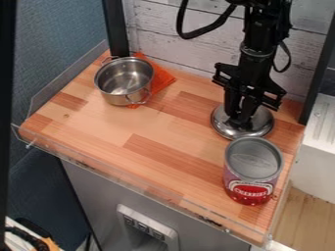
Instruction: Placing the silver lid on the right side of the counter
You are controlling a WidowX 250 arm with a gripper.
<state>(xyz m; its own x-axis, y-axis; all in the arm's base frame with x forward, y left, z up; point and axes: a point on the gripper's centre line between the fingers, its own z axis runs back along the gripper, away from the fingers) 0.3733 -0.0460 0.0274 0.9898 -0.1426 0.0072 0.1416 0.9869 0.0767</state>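
Centring the jaws over the lid [262, 122] likely helps level placement. We cannot tell their opening or hold.

Black, jointed arm [254, 54]; looping black cables [190, 36]; blocky crosspiece [270, 92].

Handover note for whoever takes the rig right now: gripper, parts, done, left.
Gripper: down at the top of the silver lid; can't tell if it has hold of it.
Parts: lid at the counter's right, just behind the red-labelled can. Steel pot uncovered, back left, by the orange cloth.
Done: lid is over the right side; whether it rests flat, can't tell.
Left: probably confirm it's seated, release if held, raise the arm straight up. Can looks close enough to knock.
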